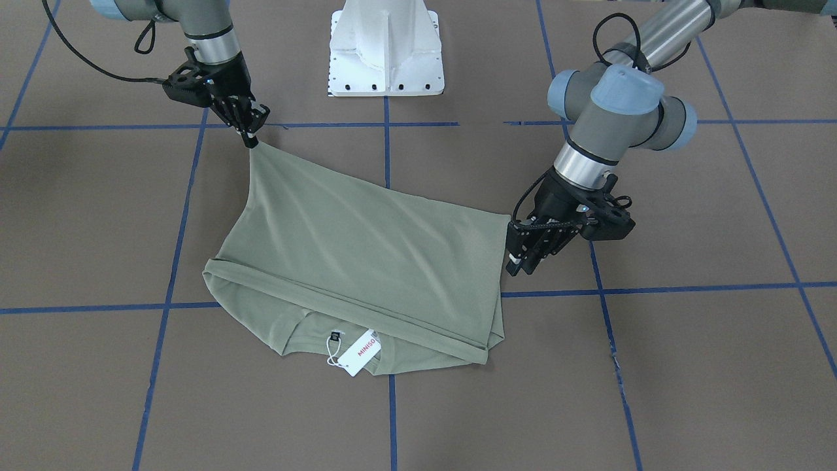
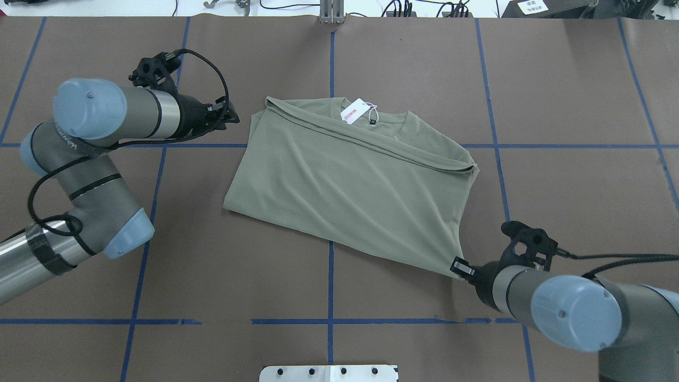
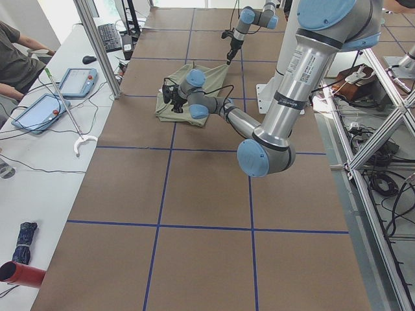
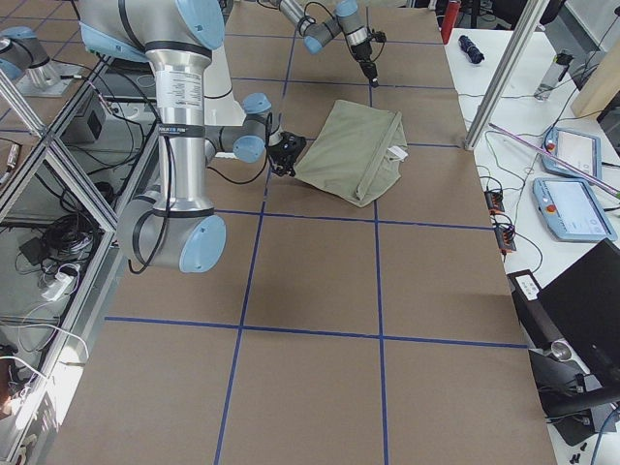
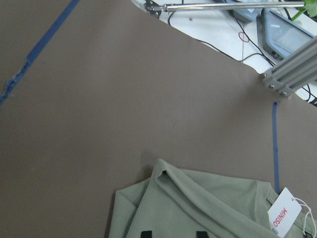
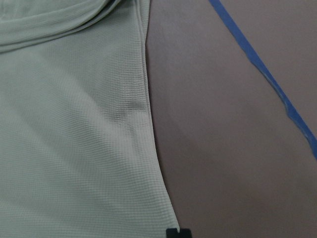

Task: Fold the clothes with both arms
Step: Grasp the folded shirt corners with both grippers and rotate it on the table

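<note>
The sage-green shirt (image 1: 366,248) lies folded across the table's middle, also in the overhead view (image 2: 345,180). Its white MINISO tag (image 1: 358,352) lies at the neck on the far side from the robot. My right gripper (image 1: 252,139) is shut on a near corner of the shirt and holds it stretched toward the robot; it also shows in the overhead view (image 2: 460,268). My left gripper (image 1: 523,260) is open and empty, just off the shirt's side edge near the far corner (image 2: 229,114). Its wrist view shows two spread fingertips (image 5: 144,233) over that corner.
The white pedestal base (image 1: 386,49) stands at the robot's side of the table. Blue tape lines (image 2: 331,297) grid the brown table cover. Teach pendants (image 3: 78,81) and cables lie on a side table beyond the far edge. An aluminium post (image 4: 504,77) stands there too.
</note>
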